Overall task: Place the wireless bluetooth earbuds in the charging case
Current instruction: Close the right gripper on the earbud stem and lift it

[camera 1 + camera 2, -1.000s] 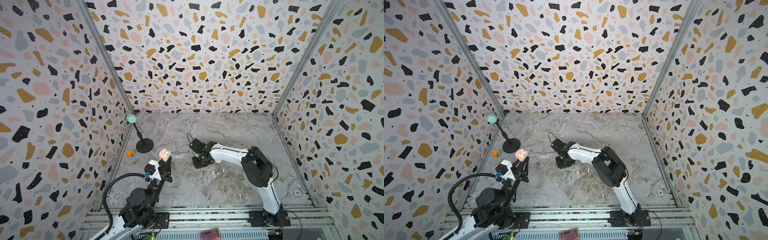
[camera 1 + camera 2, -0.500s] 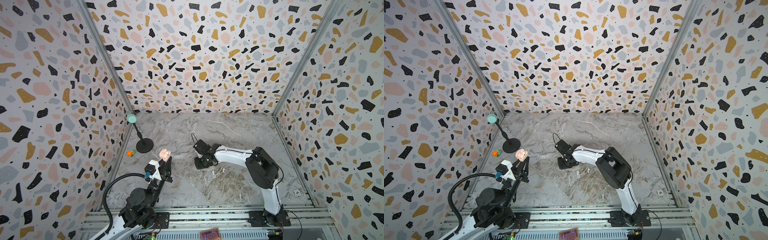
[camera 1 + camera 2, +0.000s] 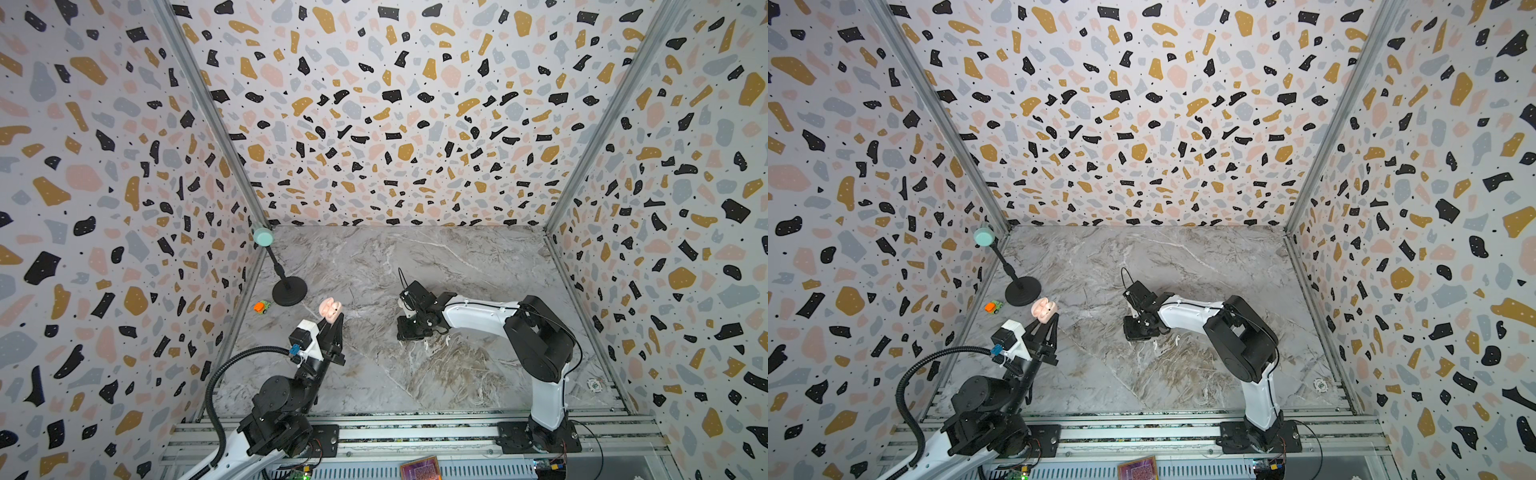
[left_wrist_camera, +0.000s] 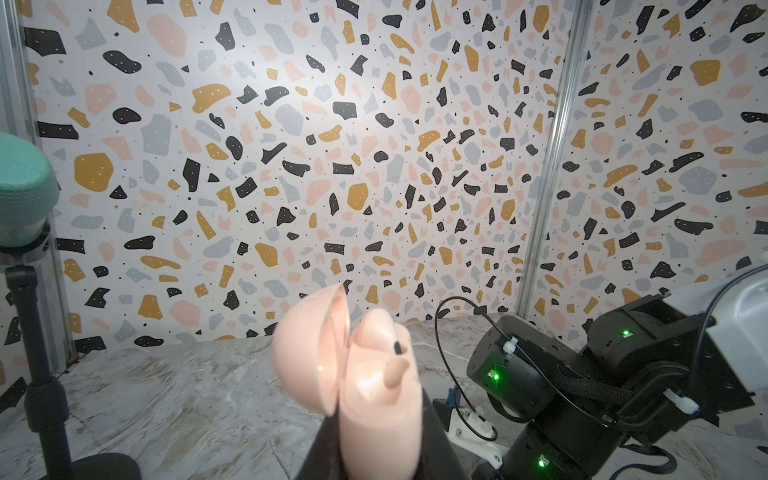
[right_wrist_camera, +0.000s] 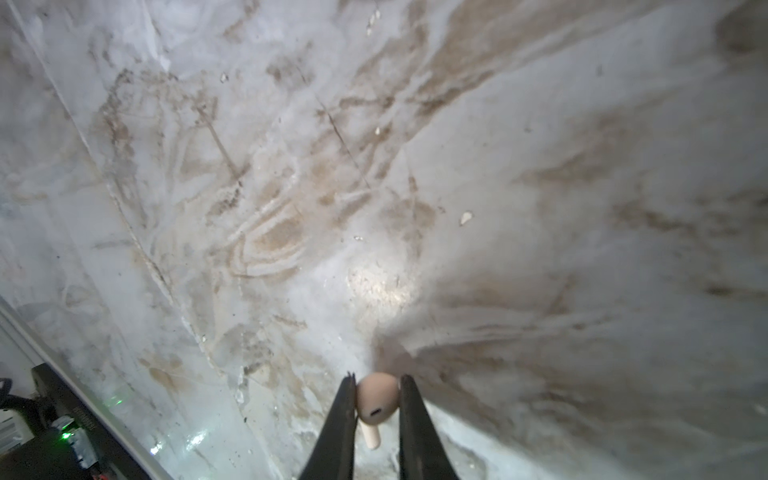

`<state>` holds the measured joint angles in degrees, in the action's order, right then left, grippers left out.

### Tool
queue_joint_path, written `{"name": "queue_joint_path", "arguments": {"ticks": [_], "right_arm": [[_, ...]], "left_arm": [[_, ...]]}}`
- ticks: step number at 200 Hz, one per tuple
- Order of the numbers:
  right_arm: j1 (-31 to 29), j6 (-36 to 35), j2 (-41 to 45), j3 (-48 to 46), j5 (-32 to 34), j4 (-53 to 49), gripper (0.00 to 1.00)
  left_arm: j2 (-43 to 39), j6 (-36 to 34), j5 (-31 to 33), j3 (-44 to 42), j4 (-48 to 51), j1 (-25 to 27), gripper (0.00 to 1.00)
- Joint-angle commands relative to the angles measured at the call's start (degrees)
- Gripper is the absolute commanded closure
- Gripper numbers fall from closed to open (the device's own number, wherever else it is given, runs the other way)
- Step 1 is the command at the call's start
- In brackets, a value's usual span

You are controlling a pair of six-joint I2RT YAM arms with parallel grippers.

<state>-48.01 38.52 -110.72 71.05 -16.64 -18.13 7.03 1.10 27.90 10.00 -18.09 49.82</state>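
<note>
Top views: left gripper (image 3: pixel 332 319) clamps the open charging case (image 3: pixel 330 308) aloft. The right gripper (image 3: pixel 409 332) sits low over the table (image 3: pixel 415 257), its elbow shifted outward since a second ago.
Left wrist: lid stands open (opening turned toward the right arm).
Right wrist: jaws, just narrowed, pinch one earbud (image 5: pixel 376 401). The pick looks made, and the carry to the case comes next.

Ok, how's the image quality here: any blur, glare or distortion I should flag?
Left wrist view: the charging case up close is soft, the wall behind sharp with a bright patch. Right wrist view: the earbud is fairly crisp, the marble table smeared, with a glare spot ahead of it. Both top views: evenly lit, wide-angle, corner rails splay outward.
</note>
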Motion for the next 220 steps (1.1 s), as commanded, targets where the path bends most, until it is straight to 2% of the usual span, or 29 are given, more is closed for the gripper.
{"name": "queue_joint_path", "arguments": {"ticks": [1,51,220], "right_arm": [[0.8,1.3,3.4,-1.2,-3.3,2.5,0.82],[2.3,2.9,4.4,-4.2,-7.9,6.2,0.82],[4.3,3.7,10.6,-10.7,-13.6,14.5,0.82]], "left_arm": [[-0.4,0.4,-0.4,-0.6,-2.7,-0.4,1.00],[-0.3,0.4,-0.5,-0.7,-2.7,-0.4,1.00],[0.4,0.6,-1.0,-0.7,-2.9,-0.4,1.00]]}}
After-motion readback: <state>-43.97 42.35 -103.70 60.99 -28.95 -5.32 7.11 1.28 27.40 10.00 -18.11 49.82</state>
